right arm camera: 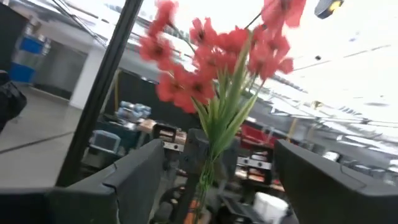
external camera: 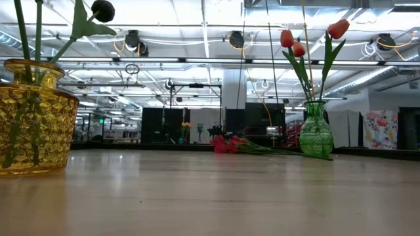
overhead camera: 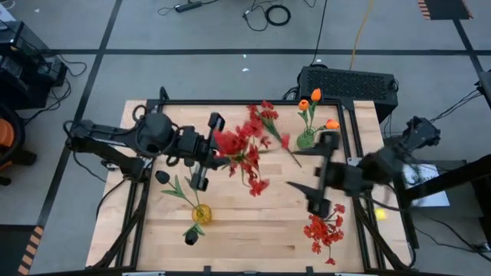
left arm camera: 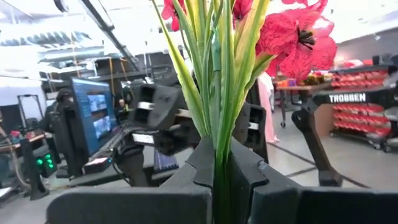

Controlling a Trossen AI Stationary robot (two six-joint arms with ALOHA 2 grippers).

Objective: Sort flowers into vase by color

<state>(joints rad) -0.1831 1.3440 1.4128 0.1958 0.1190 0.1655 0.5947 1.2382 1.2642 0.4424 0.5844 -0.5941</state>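
Observation:
My left gripper [overhead camera: 219,153] is over the table's middle left, shut on a red flower [overhead camera: 234,144] with a green stem. More red flowers [overhead camera: 257,165] lie on the table beside it, also seen in the low view as red flowers [external camera: 226,144]. My right gripper [overhead camera: 303,169] is wide open and faces that held flower from the right, which the right wrist view shows as a red flower [right arm camera: 217,56] between my spread fingers. A yellow vase [overhead camera: 201,213] holds black flowers [overhead camera: 163,176]. A green vase [overhead camera: 305,139] holds orange tulips [overhead camera: 314,96]. My left gripper [left arm camera: 224,180] pinches the red flower's green stem [left arm camera: 222,155] between its two fingers [left arm camera: 205,168], below the leaves. It comes in level from the table's left. The flower is lifted clear, with its blooms [left arm camera: 298,37] beyond the fingertips toward the right arm.
Another red cluster [overhead camera: 322,230] sits near the table's near right corner; I cannot tell whether a vase holds it. A dark frame [overhead camera: 230,102] runs around the tabletop. Bare wood [overhead camera: 253,222] shows between the yellow vase and that cluster. A keyboard-like box [overhead camera: 349,80] stands beyond the far edge.

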